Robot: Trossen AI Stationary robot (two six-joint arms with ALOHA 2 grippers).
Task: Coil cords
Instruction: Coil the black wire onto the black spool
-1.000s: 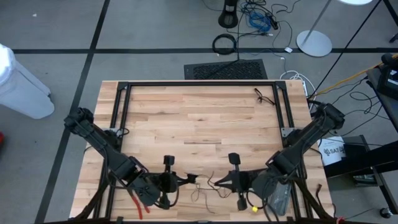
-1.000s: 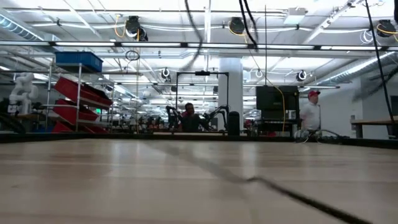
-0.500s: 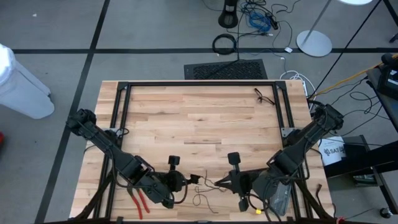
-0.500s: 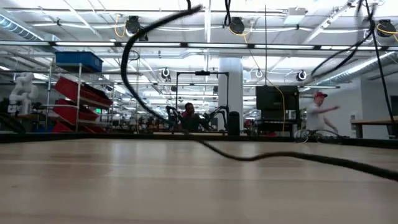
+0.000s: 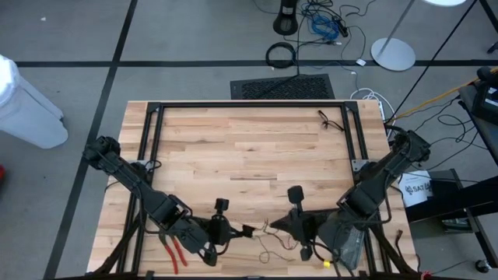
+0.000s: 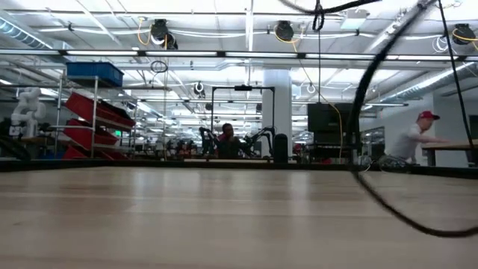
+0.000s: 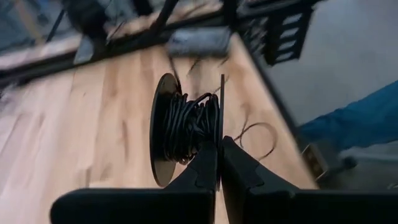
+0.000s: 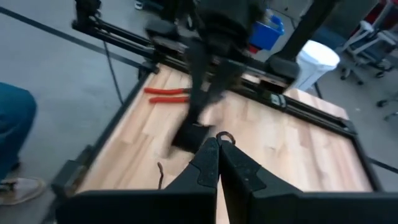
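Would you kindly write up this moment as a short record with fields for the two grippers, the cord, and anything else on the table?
left gripper: shut on the rim of the spool, near table edge
right gripper: shut, pinching the cord end, facing the left gripper
cord: thin, black, partly wound on the spool, loose loops on the table between the arms
pliers: red-handled, lying by the left arm

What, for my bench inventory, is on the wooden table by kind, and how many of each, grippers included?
Thin black cords: 2, one wound on the spool, one at the far right corner
Spool: 1
Red-handled pliers: 1
Grippers: 2, left gripper shut on the spool, right gripper shut
Total: 6
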